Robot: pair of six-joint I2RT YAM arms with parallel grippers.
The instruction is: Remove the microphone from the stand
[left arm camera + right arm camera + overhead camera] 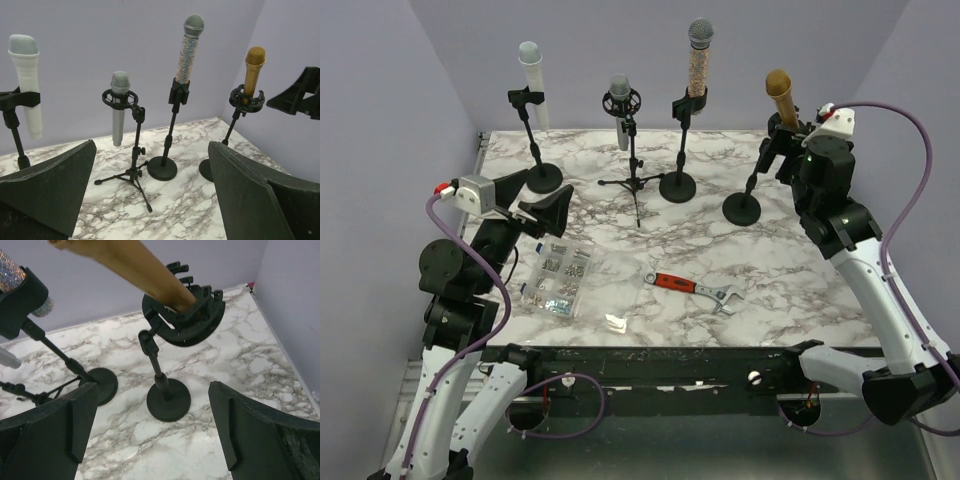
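A gold microphone [780,95] sits in a black shock-mount clip [185,315] on a round-base stand [742,208] at the back right. My right gripper [778,155] is open just beside and below the clip, holding nothing. In the right wrist view the gold microphone [140,270] slants above the open gripper [150,440], and the stand base [168,400] stands between the fingers, farther off. My left gripper [545,215] is open and empty at the left, facing the stands [150,200]. The gold microphone also shows in the left wrist view [253,70].
Three other microphones stand at the back: a white one [532,80], a grey one on a tripod [620,105] and a glittery one [698,55]. A red-handled wrench [692,288], a clear box of screws [558,278] and a small plastic bag [616,322] lie near the front.
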